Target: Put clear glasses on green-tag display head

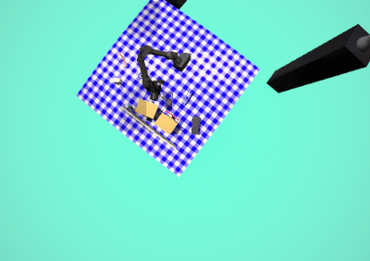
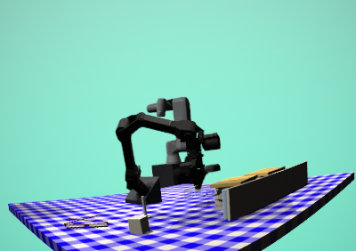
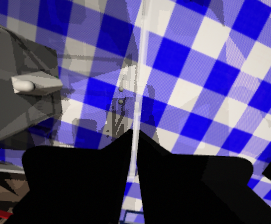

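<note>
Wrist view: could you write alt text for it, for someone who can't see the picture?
Black fingers are closed on a thin clear strip, probably part of the clear glasses, above a blue-and-white checked surface. At left is a grey shape with a pale, rounded peg.
</note>
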Controlling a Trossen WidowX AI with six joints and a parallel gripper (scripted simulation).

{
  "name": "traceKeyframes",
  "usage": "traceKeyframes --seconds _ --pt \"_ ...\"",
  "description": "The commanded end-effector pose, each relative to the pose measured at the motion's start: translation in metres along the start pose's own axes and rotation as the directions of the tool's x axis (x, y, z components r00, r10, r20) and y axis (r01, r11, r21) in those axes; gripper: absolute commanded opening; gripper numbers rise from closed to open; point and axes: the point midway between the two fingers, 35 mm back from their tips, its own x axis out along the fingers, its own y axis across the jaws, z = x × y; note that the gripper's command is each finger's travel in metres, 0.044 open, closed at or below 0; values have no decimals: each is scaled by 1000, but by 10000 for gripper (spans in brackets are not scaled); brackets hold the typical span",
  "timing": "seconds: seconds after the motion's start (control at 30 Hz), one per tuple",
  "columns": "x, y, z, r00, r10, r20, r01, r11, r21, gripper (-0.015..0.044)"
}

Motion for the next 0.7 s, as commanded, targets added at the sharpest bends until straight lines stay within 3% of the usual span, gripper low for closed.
traceKeyframes --seconds 0.0,0.67 --pt "0 6 1 1000 2 4 -2 1000 -4 0" --pt "-1 38 1 1000 3 4 -3 1000 -3 0"
